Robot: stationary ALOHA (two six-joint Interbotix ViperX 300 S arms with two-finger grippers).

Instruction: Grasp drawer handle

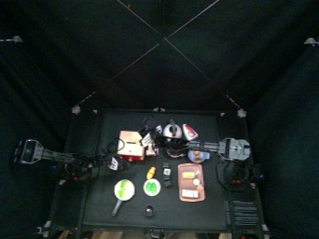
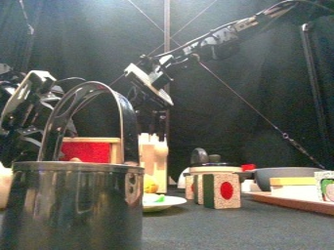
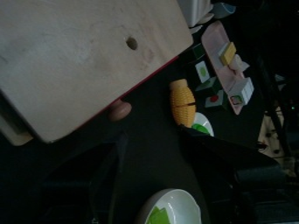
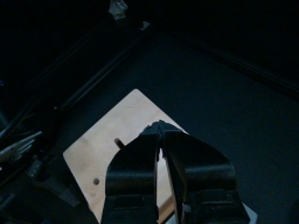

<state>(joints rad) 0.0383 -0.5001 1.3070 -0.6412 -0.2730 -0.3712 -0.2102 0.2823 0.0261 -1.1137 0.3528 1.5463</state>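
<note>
You'll find the drawer [image 1: 133,142] stiff and boxy — take its small handle squarely; left gripper [image 3: 117,188] gapes empty, right gripper [image 4: 163,140] nearly closed, holding nothing

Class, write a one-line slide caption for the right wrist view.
The right gripper hangs above the drawer, its tan top on the dark table.

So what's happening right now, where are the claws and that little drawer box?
Right gripper nearly shut, above drawer. Left gripper open beside it, empty. Handle not grasped yet.

One drawer [image 1: 132,143], two white bowls [image 1: 125,190].
</note>
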